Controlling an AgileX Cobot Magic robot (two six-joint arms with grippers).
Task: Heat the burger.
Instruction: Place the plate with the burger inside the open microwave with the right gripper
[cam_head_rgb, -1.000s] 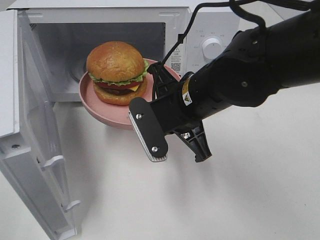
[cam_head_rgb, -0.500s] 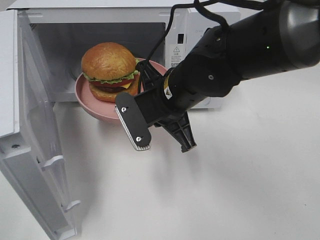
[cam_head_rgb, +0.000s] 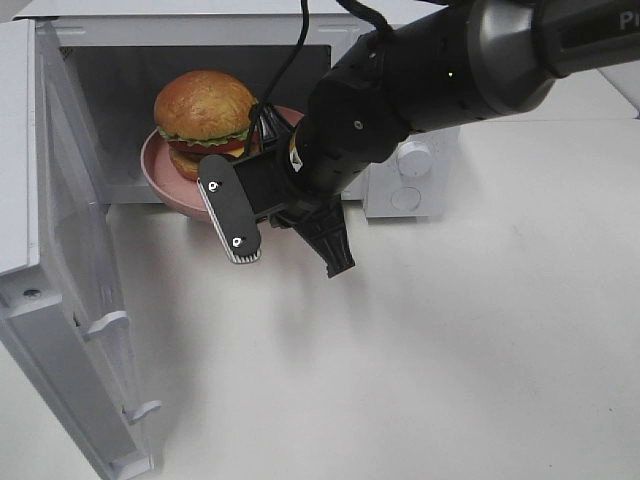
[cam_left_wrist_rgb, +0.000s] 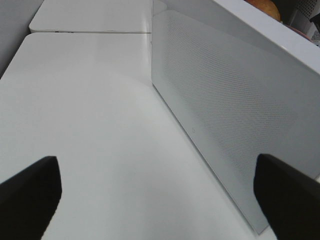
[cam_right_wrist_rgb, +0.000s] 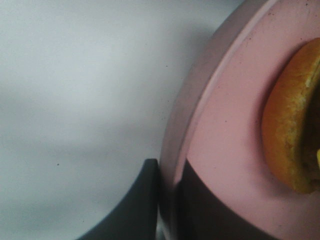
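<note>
Two arms on this rig, only one of them busy. Nearest the camera is plain white table (cam_head_rgb: 480, 380), and on the near left the microwave door (cam_head_rgb: 70, 330) stands swung wide open. The left gripper (cam_left_wrist_rgb: 159, 197) doesn't show in the high view. Its own camera shows both dark fingers (cam_left_wrist_rgb: 30, 197) spread far apart with nothing between them, over the table and near the door's dotted outer face.

Further back, the right arm (cam_head_rgb: 420, 90) comes in from the right and reaches across the middle. The right gripper (cam_head_rgb: 265, 120) is pinched tight on the right edge of the pink plate (cam_head_rgb: 160, 180). The wrist cam shows one finger on each side of the rim, pressed onto it.

The burger (cam_head_rgb: 205, 110) sits upright on that plate, near its middle, bun on top. The plate is right at the mouth of the microwave (cam_head_rgb: 200, 65), with the dark cavity behind it. Can't tell if the plate's underside touches the oven floor or hangs above it. On the far right, a white knob (cam_head_rgb: 415, 157) peeks out from under the arm.
</note>
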